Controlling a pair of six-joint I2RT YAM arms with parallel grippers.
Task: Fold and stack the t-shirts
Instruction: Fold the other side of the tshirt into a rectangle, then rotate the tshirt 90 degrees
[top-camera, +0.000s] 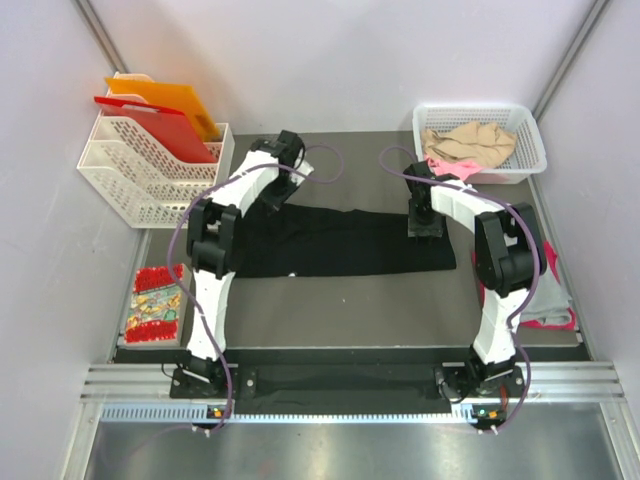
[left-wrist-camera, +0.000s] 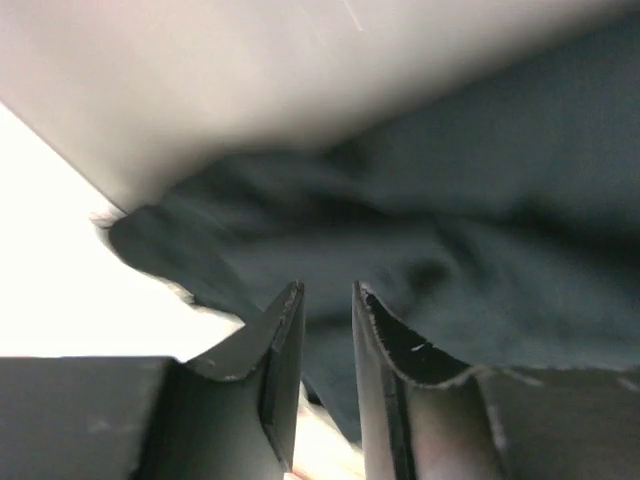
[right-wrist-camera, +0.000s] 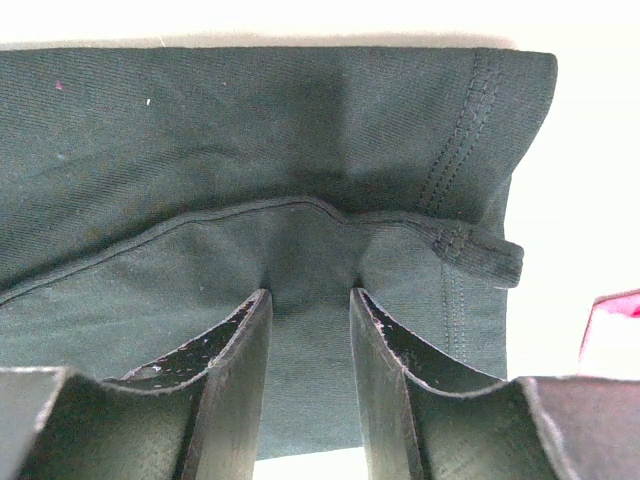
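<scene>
- The black t-shirt (top-camera: 340, 240) lies across the middle of the counter (top-camera: 350, 300) as a long strip running left to right between the two arms.
- The right gripper (right-wrist-camera: 310, 293) is at the strip's right end. Its fingers are part open and straddle a small pucker of black cloth just inside the stitched hem (right-wrist-camera: 455, 170).
- In the right wrist view the cloth folds over itself, with a seam line curving above the fingertips and a thick hem corner off to the right.
- The left gripper (left-wrist-camera: 327, 290) is at the strip's far left end. Its fingers are opening above the dark cloth, holding nothing. This view is blurred.
- A white basket (top-camera: 480, 107) stands at the far right corner. A crumpled beige t-shirt (top-camera: 470, 140) fills it, with a pink t-shirt (top-camera: 448, 166) at its near left edge.
- By the right arm's forearm, a grey t-shirt (top-camera: 548, 290) lies on top of a magenta-pink t-shirt (top-camera: 545, 322) at the counter's right edge.
- A white file rack (top-camera: 130, 190) at the far left holds a red folder (top-camera: 165, 125) and an orange folder (top-camera: 170, 98).
- A small red patterned card (top-camera: 155, 300) lies at the near left, beside the left arm.
</scene>
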